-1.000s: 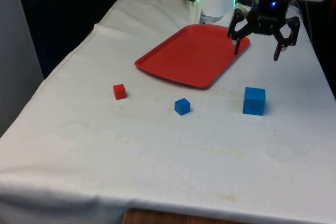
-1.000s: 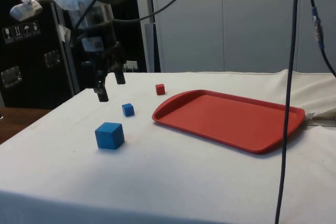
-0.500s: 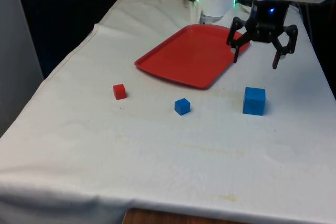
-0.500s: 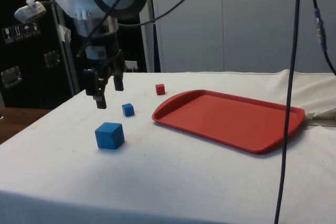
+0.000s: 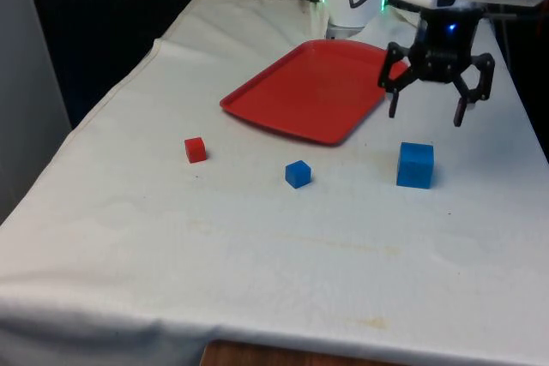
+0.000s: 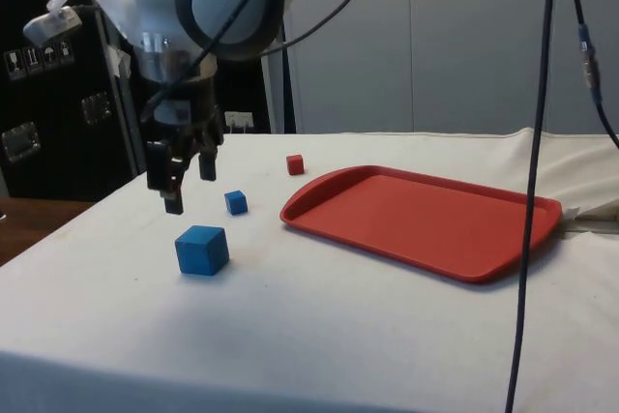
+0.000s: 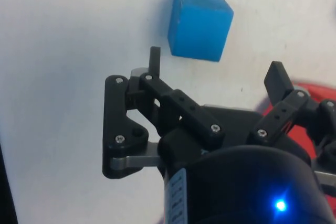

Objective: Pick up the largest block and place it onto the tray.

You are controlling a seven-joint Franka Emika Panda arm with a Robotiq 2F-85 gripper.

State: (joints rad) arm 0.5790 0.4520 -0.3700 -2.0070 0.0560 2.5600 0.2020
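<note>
The largest block, a big blue cube, rests on the white cloth towards the front view's right. My gripper hangs open in the air above the cloth, a short way behind the cube, nothing between its fingers. The red tray lies flat, with nothing on it, beside the gripper.
A small blue cube and a small red cube sit on the cloth further to the front view's left. Black cables hang down in the side view.
The gripper has moved from over the tray's corner towards the big blue cube and come lower. It has stayed open. The blocks and tray have not moved.
</note>
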